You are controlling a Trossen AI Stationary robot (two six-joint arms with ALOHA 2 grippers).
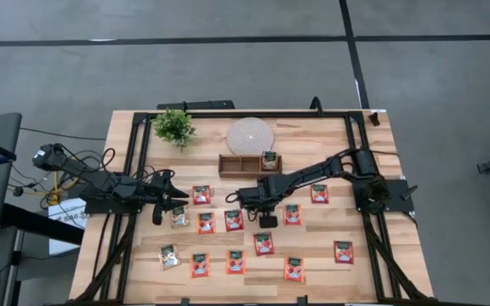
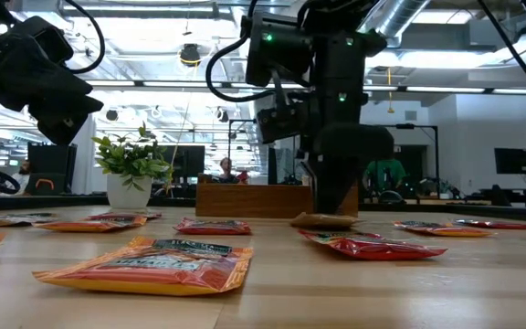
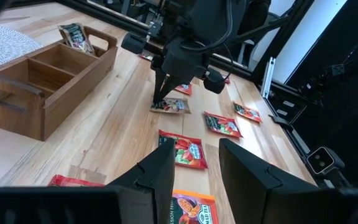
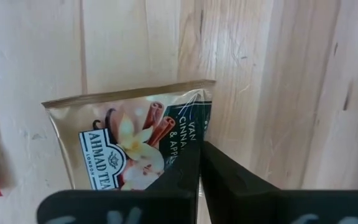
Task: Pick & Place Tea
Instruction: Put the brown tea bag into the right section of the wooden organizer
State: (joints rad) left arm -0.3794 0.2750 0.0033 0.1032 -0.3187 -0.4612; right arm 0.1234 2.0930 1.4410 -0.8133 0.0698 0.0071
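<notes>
Pale wooden tabletop [image 1: 330, 263] carries everything, with red-orange tea sachets [image 1: 263, 244] scattered flat across it. At the left, the left gripper [image 1: 177, 197] hovers near a beige sachet [image 1: 179, 217], its fingers [image 3: 160, 180] spread and holding nothing. Behind the middle stand a potted plant [image 1: 174, 127], a round white disc [image 1: 251, 135] and a wooden tray [image 1: 236, 165] with one sachet in its right compartment. Right of centre, the right gripper [image 1: 246, 197] has its fingers [image 4: 185, 177] clenched on the edge of a beige vanilla-cinnamon sachet [image 4: 126, 143], which seems barely raised off the wood.
</notes>
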